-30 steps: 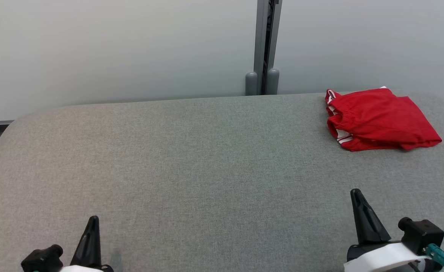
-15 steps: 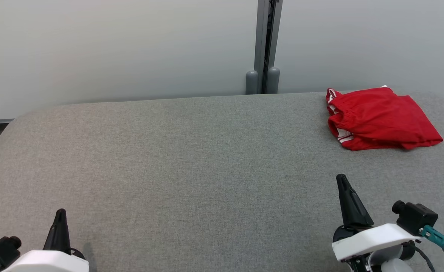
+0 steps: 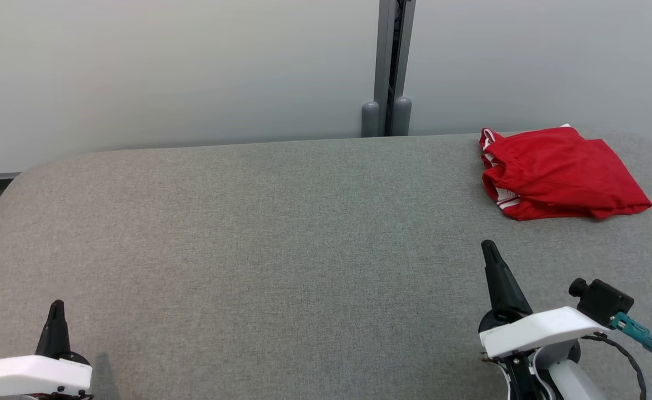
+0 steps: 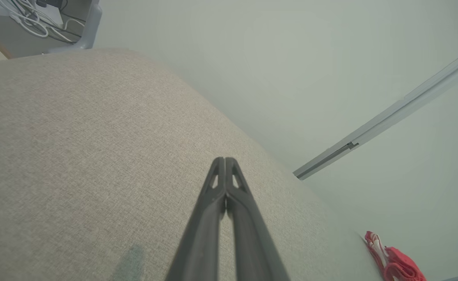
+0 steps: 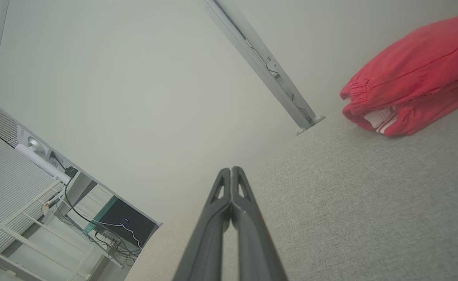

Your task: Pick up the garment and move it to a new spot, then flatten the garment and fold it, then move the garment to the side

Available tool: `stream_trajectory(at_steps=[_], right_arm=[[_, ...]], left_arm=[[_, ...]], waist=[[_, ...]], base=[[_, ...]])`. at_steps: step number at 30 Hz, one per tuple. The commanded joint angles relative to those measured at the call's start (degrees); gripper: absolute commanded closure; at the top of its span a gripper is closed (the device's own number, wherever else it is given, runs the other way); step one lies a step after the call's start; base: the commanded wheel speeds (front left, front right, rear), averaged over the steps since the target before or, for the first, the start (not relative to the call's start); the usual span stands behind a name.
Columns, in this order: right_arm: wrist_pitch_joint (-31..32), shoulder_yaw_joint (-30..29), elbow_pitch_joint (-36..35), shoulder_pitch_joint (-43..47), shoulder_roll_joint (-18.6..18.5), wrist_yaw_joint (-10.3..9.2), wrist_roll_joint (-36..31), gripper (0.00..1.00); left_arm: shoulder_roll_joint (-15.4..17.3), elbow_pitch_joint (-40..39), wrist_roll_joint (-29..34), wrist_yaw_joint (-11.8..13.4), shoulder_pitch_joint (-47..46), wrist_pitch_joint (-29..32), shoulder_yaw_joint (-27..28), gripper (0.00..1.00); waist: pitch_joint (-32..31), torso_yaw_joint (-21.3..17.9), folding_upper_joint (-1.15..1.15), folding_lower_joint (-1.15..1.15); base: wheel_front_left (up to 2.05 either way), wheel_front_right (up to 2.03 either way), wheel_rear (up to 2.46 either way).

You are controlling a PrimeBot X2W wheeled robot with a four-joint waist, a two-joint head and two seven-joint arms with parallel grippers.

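Note:
The garment (image 3: 562,172) is red with white-striped trim, folded into a compact pile at the far right of the grey table (image 3: 281,233). The right wrist view shows the garment (image 5: 416,74) at its upper right, and the left wrist view shows the garment (image 4: 393,259) at its bottom right corner. My right gripper (image 3: 489,248) hovers at the lower right, well short of the garment, its fingers pressed together and empty. At the lower left corner my left gripper (image 3: 55,306) is shut too, holding nothing. Both pairs of fingers, the left gripper (image 4: 225,160) and the right gripper (image 5: 231,171), meet at the tips.
A pale partition wall (image 3: 170,66) with a grey vertical post (image 3: 390,66) runs behind the table's far edge. Off the table's end, the right wrist view has a desk with cables and a dark box (image 5: 125,224).
My left gripper has slid left and slightly away from the near edge. My right gripper has moved forward and a little left, closer to the garment. The garment lies still.

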Motion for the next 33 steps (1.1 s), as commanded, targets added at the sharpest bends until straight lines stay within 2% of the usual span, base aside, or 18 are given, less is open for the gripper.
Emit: stream_trajectory(at_steps=[1, 33], right_arm=[[-0.3, 0.5, -0.2, -2.1, -0.4, 0.02, 1.8, 1.00], [-0.3, 7.9, 5.5, -10.2, -0.6, 0.05, 27.1, 1.00]], left_arm=[[0.9, -0.3, -1.4, -0.2, -2.2, 0.5, 1.0, 1.00], [2.9, 2.6, -19.9, -0.9, -7.6, 11.4, 11.1, 1.00]], waist=[[0.0, 0.0, 0.00, 0.00], [0.6, 0.2, 0.00, 0.00]], base=[[0.00, 0.00, 0.00], [0.00, 0.00, 0.00]])
